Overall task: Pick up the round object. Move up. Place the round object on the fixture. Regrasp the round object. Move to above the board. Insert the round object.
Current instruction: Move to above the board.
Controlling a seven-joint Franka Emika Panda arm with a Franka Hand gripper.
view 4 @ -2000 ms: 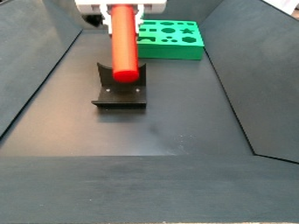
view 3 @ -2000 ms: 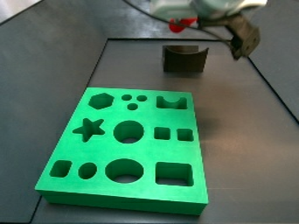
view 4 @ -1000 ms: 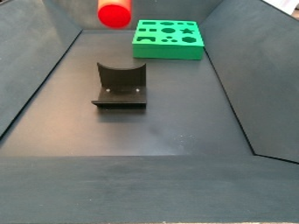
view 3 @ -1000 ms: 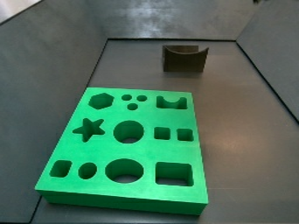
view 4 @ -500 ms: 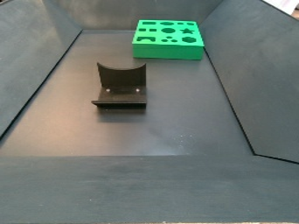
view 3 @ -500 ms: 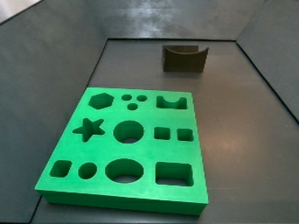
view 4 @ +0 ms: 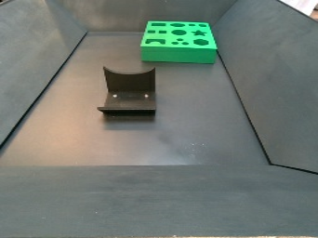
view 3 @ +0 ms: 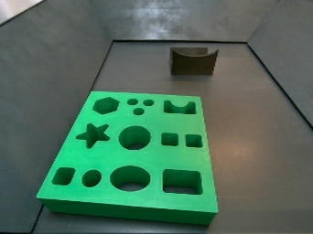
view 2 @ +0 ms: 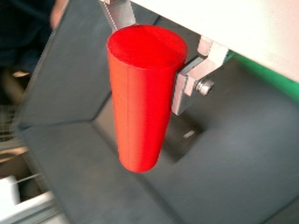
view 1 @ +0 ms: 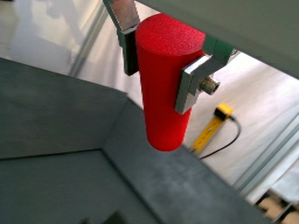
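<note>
- Gripper (view 1: pixel 162 63): visible in both wrist views only; fingers (view 2: pixel 191 77) clamp the red cylinder peg (view 2: pixel 140 94).
- Fixture (view 3: pixel 192 60): upper centre, unoccupied.
- Green board (view 3: pixel 132 153): flat on the desk (view 4: pixel 174 130).

Side views: even, diffuse overhead light, soft short shadows under the fixture (view 4: pixel 128 91) and beside the board (view 3: pixel 132 151); faint sheen on the dark floor at the far wall. Sharp throughout, low resolution. Wrist views: gripper (view 1: pixel 163 63) and peg (view 2: pixel 142 94) are crisp, matte, evenly lit; background is soft, mostly dark grey in the second.
</note>
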